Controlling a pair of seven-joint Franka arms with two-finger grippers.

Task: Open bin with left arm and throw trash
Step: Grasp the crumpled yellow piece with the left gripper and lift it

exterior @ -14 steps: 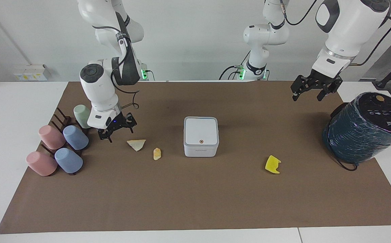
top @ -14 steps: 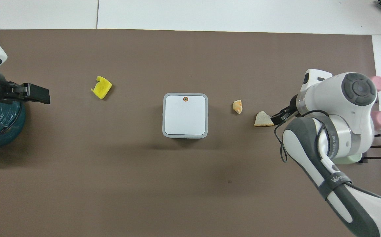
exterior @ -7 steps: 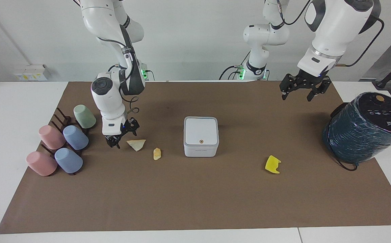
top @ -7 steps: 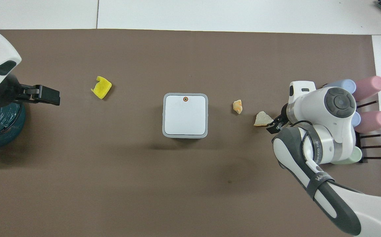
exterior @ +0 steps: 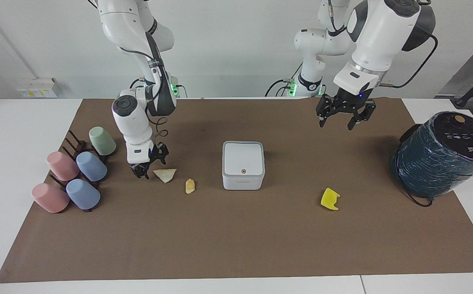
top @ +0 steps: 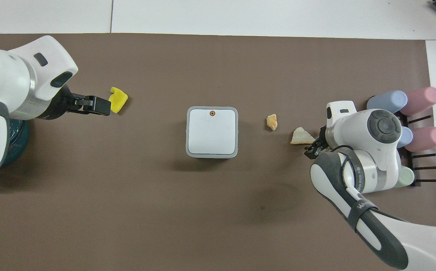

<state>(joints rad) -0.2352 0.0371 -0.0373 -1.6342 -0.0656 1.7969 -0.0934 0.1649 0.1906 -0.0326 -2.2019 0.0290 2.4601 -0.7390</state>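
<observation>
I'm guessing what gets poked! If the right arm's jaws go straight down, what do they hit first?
Probably the brown mat, right beside the beige triangle scrap. They point down just off its edge, so they might clip it; depth is unclear.

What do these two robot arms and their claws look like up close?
Both arms are glossy white rounded tubes with dark grey joint caps and bands. Black cables loop along them. The right arm carries a grey strap with white lettering. The left gripper and right gripper are small black claws with thin fingers.
</observation>
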